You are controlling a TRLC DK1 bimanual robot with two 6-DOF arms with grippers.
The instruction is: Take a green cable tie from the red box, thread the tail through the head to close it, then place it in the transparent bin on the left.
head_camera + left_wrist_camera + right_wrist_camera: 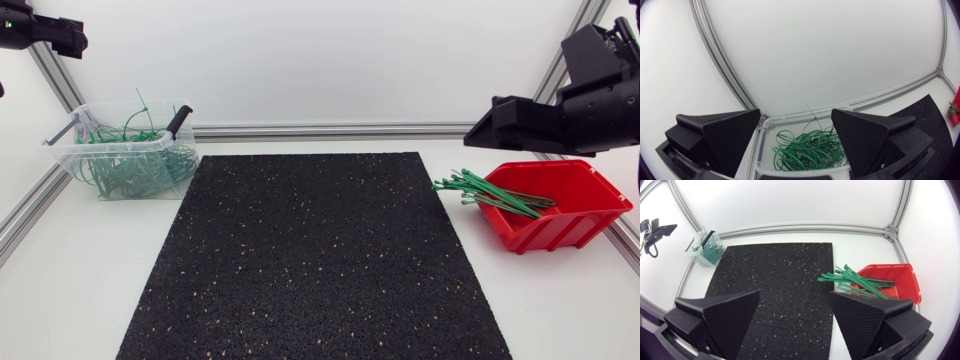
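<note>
My right pincer (795,299), released and empty, hangs close by the red box (588,222), far nearer than my open left pincer (796,117) over the transparent bin (72,160); the green cable ties (492,193) lie bundled ahead of it, ends poking over the box's lip toward the mat (310,260).

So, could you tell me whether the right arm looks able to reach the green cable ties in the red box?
Probably yes: the right hand hangs open close by the red box, the green cable ties stick out over its rim, and nothing lies between.
</note>
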